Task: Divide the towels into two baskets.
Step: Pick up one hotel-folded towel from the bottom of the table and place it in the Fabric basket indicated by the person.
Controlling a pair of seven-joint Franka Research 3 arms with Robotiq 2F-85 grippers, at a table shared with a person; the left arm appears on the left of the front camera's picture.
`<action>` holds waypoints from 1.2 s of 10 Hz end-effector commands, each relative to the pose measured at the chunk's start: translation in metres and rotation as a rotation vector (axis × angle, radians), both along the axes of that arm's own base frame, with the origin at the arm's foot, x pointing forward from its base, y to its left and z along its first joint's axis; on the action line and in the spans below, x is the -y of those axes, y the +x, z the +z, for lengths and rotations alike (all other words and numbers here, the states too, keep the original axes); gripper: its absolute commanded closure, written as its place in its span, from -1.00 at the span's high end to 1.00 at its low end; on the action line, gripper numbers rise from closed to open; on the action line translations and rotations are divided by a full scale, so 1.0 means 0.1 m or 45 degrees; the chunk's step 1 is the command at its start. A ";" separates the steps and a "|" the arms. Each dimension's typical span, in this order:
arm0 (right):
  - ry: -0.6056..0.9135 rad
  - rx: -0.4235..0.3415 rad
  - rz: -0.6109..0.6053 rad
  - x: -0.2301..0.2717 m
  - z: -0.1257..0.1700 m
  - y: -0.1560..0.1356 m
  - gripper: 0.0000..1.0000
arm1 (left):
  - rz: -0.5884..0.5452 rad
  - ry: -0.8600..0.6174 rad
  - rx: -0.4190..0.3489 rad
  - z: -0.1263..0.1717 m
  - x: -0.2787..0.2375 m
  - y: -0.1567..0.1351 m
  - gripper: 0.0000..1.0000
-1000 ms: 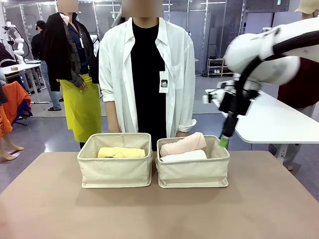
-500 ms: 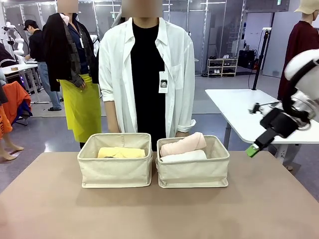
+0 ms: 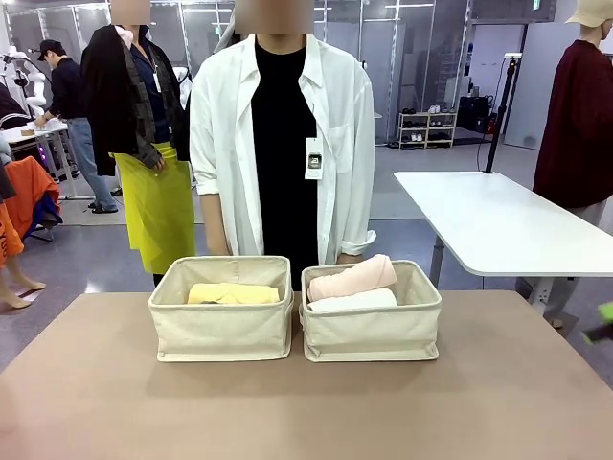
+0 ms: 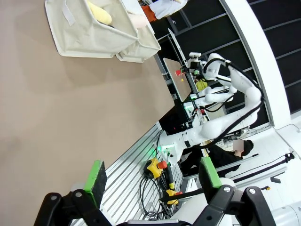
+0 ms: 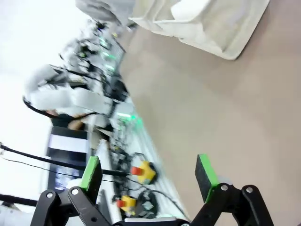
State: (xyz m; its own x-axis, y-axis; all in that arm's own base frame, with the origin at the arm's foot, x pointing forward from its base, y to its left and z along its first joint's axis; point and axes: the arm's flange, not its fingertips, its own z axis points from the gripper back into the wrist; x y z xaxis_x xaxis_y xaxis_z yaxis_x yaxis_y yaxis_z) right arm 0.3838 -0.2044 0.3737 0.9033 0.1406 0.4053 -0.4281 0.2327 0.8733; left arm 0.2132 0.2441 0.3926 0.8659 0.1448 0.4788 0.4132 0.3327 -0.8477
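Note:
Two beige canvas baskets stand side by side at the table's far middle. The left basket (image 3: 221, 331) holds a pale yellow towel (image 3: 233, 293). In the right basket (image 3: 372, 332) a pale pink towel (image 3: 351, 278) lies across a white towel (image 3: 354, 301). A blurred green pad (image 3: 604, 310) of my right gripper shows at the front view's right edge, well away from the baskets. My left gripper (image 4: 153, 175) is open and empty over bare table, with the baskets (image 4: 94, 35) far off. My right gripper (image 5: 148, 172) is open and empty too, the right basket (image 5: 221, 33) beyond it.
A person in a white shirt (image 3: 283, 144) stands right behind the baskets, arms down. The brown table (image 3: 306, 412) is bare in front of the baskets and on both sides. A white side table (image 3: 488, 225) stands at the right, beyond my table.
My right arm has drawn back from beside the right basket, moving right and down until little more than a green pad is left in the front view. Baskets and towels have not moved.

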 end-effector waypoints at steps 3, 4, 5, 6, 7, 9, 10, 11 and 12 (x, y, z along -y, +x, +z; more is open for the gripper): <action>0.247 -0.198 -0.158 0.50 -0.30 -0.17 1.00 | 0.006 -0.007 -0.002 0.03 0.02 -0.04 1.00; 0.210 -0.264 -0.164 0.54 -0.41 -0.04 1.00 | 0.006 -0.007 -0.002 0.03 0.02 -0.04 1.00; 0.219 -0.163 -0.102 0.48 -0.39 -0.33 1.00 | 0.006 -0.007 -0.002 0.03 0.02 -0.04 1.00; 0.219 -0.163 -0.102 0.48 -0.39 -0.33 1.00 | 0.006 -0.007 -0.002 0.03 0.02 -0.04 1.00; 0.219 -0.163 -0.102 0.48 -0.39 -0.33 1.00 | 0.006 -0.007 -0.002 0.03 0.02 -0.04 1.00; 0.219 -0.163 -0.102 0.48 -0.39 -0.33 1.00 | 0.006 -0.007 -0.002 0.03 0.02 -0.04 1.00; 0.219 -0.163 -0.102 0.48 -0.39 -0.33 1.00 | 0.006 -0.007 -0.002 0.03 0.02 -0.04 1.00; 0.219 -0.163 -0.102 0.48 -0.39 -0.33 1.00 | 0.006 -0.007 -0.002 0.03 0.02 -0.04 1.00; 0.219 -0.163 -0.102 0.48 -0.39 -0.33 1.00 | 0.006 -0.007 -0.002 0.03 0.02 -0.04 1.00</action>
